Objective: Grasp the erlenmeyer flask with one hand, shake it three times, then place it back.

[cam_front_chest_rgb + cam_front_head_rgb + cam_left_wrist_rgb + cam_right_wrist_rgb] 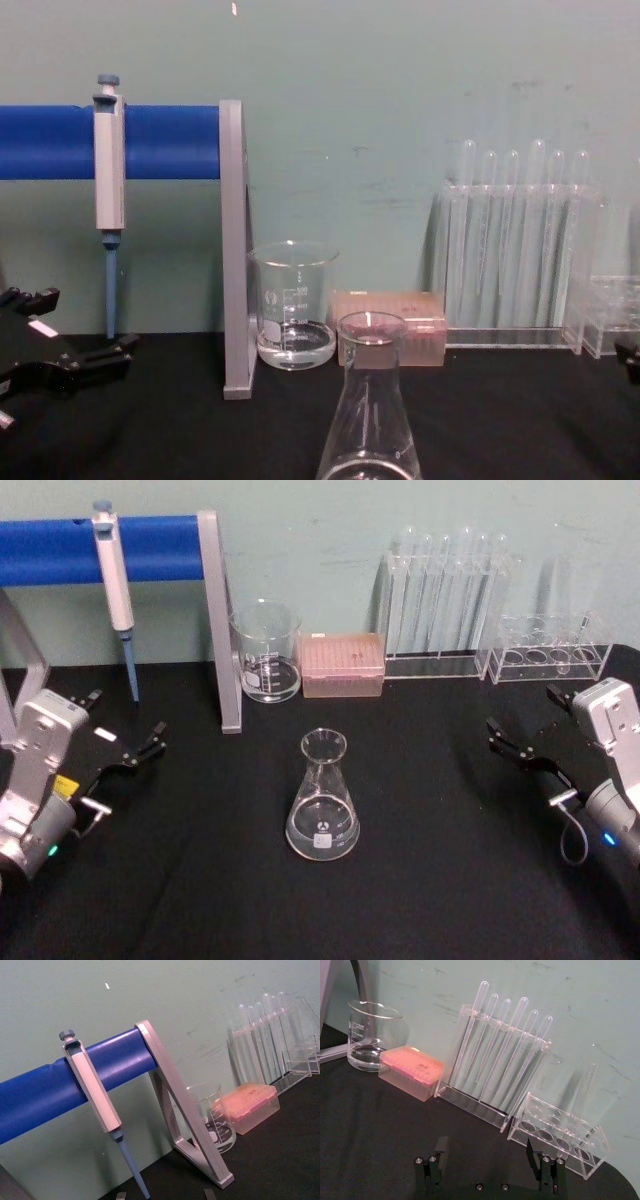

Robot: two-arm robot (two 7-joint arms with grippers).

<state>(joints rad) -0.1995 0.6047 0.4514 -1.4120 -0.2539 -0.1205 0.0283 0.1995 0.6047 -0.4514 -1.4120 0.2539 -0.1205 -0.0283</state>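
The erlenmeyer flask, clear glass with a narrow neck and a wide base, stands upright on the black table in the middle; it rises close in the chest view. My left gripper hovers open at the table's left, well apart from the flask, and its fingers also show at the chest view's left edge. At the table's right, my right gripper is open too, with nothing between its fingers. Neither gripper touches the flask.
Along the back wall stand a graduated beaker, a pink tip box, a rack of tall tubes and a low clear rack. A pipette hangs on a blue bar with a grey upright.
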